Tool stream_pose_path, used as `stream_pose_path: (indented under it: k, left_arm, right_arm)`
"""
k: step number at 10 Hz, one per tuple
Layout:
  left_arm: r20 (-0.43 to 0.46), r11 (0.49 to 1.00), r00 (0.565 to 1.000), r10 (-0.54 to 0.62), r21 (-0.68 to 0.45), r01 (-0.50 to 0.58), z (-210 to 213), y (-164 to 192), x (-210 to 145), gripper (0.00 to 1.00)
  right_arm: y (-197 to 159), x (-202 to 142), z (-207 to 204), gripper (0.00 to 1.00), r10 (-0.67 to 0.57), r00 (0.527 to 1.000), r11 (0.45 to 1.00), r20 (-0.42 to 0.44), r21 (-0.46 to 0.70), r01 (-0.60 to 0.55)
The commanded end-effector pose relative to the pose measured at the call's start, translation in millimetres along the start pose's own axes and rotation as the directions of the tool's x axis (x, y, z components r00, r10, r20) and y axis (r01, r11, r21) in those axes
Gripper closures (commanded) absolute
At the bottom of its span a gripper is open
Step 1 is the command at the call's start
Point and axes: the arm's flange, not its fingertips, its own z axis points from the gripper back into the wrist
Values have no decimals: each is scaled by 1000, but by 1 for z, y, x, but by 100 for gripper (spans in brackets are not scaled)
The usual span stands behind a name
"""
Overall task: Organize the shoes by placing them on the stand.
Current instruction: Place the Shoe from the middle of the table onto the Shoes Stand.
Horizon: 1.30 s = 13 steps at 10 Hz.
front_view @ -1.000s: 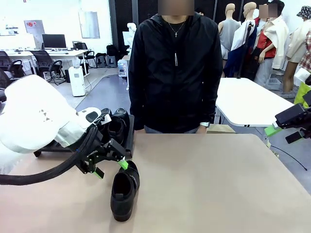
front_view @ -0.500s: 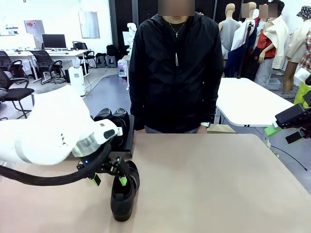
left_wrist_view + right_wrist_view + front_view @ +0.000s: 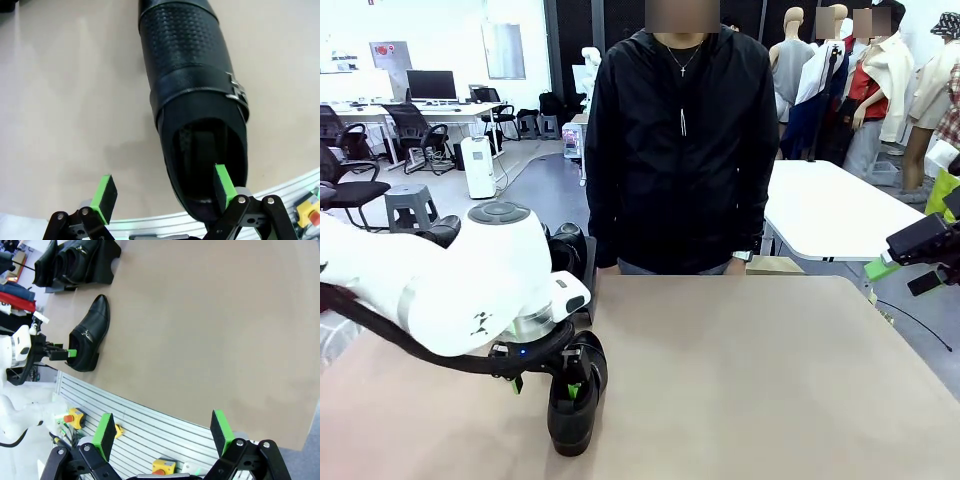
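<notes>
- The stand (image 3: 586, 268) sat at the far left of the bench (image 3: 740, 380), with shoes (image 3: 70, 262) resting on it.
- The left gripper (image 3: 165, 192) hung over a lone shoe (image 3: 572, 395) on the near left of the bench, jaws open, one pad inside the shoe's opening and the other outside it.
- The right gripper (image 3: 162, 432) hung at the far right, off the bench edge, jaws open and empty.

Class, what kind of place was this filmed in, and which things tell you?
Probably a robotics lab in an open office: a white robot arm at the table, desks with a monitor, office chairs.
</notes>
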Motion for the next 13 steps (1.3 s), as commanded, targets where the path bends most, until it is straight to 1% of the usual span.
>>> stream_pose_path:
  k: [1,2,3,4,5,8,13]
  left_arm:
    - [16,999,999,29,27,-29,-19,-11,17,0]
    - [44,999,998,32,7,-33,-24,-11,21,0]
    - [42,999,998,37,-3,-37,-25,-9,22,49]
    - [42,999,998,45,-13,-44,-26,-8,22,100]
    - [49,998,997,61,-1,-61,-25,-8,23,100]
    - [36,998,998,56,7,-57,-26,-8,25,100]
    - [36,999,998,46,-12,-46,-15,-4,28,100]
  right_arm:
    - [1,-1,2,0,-22,1000,1000,-3,-11,22]
    - [1,-1,2,0,-22,1000,1000,-3,-11,22]
    - [1,-1,2,0,-22,1000,1000,-3,-11,22]
    - [1,-1,2,0,-22,1000,1000,-3,-11,22]
    - [1,-1,2,0,-22,1000,1000,-3,-11,22]
    - [1,-1,2,0,-22,1000,1000,-3,-11,22]
    - [1,-1,2,0,-22,1000,1000,-3,-11,22]
